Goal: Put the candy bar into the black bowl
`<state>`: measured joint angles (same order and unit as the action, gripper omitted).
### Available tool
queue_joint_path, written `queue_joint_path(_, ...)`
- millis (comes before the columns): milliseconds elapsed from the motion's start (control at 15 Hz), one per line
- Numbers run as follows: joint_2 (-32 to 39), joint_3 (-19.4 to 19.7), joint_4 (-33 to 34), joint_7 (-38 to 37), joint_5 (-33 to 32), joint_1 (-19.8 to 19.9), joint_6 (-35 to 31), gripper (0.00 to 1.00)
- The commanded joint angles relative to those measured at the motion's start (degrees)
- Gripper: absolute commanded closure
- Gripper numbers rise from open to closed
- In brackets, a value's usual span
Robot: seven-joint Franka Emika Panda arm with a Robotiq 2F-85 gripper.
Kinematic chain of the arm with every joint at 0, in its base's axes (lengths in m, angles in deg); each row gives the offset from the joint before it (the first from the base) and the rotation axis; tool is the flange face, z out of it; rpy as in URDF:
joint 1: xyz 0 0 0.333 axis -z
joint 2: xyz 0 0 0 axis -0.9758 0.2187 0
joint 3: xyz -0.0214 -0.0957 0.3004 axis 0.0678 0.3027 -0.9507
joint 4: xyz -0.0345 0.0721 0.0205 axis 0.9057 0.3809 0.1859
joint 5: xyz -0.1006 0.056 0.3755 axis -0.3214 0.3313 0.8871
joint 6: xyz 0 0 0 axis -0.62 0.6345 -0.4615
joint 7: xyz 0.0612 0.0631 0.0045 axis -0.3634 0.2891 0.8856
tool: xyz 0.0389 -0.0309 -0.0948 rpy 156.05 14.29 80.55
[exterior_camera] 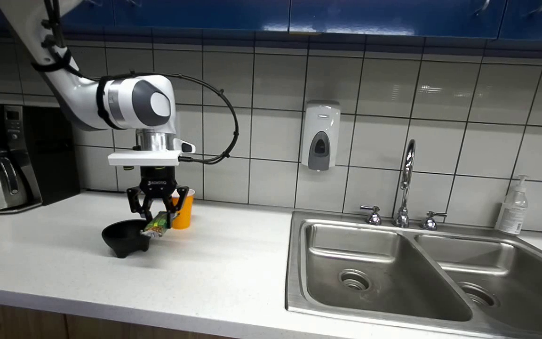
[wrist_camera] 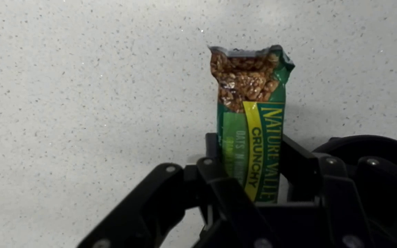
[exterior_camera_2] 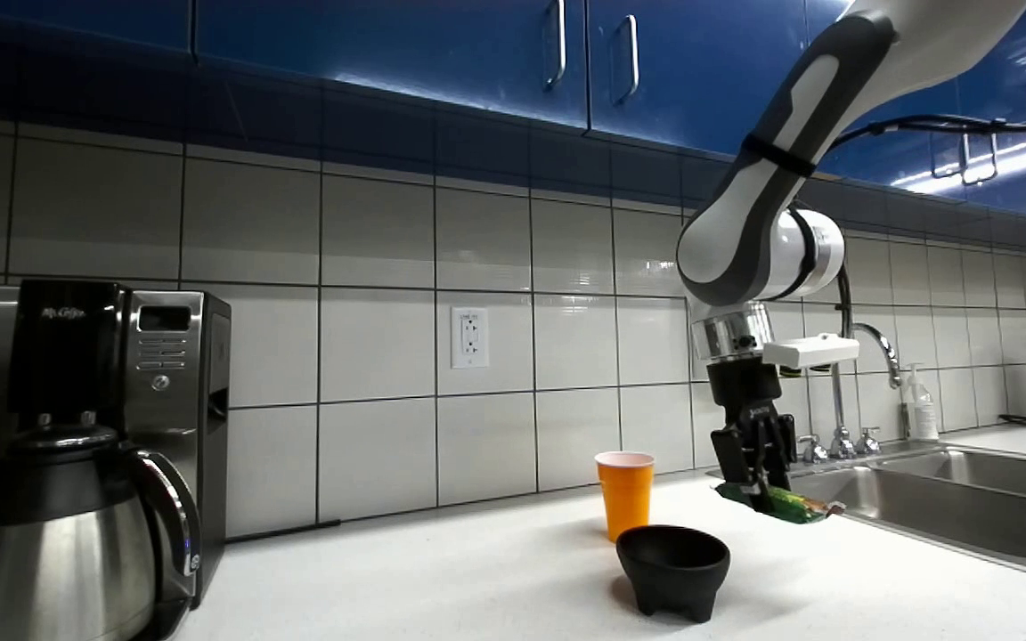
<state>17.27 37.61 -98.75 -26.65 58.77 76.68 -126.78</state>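
Half seemed done: the Robotiq gripper [exterior_camera: 159,219], partly closed, pinched the Nature Valley Crunchy bar [wrist_camera: 252,127] above the bench [exterior_camera: 224,268], back from its front edge, beside the black bowl [exterior_camera_2: 673,574]; placing it inside remained.

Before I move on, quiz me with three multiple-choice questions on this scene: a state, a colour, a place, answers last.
1. How does the bowl stand? A on its side; B upright; C upside down.
2. What colour is the cup? A orange; B blue; C green.
3. Where is the bar? A in the bowl; B in the sink; C in the claw.

1 B: its opening faces up in both exterior views.
2 A: its side shows orange there too.
3 C: the wrist view shows it gripped from both sides.
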Motion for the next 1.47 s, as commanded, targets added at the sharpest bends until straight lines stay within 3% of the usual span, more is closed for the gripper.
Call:
queue_joint_path(0, -4.0, -1.7, -1.9, 0.8, 0.0, -1.2, 3.9, 0.81)
queue_joint_path(800, 0.3, -3.8, 2.8, 0.0, -2.0, -3.7, 14.2, 0.81)
queue_joint_path(1400, 5.6, -5.4, 7.4, -1.5, -3.7, -5.1, 16.8, 0.81)
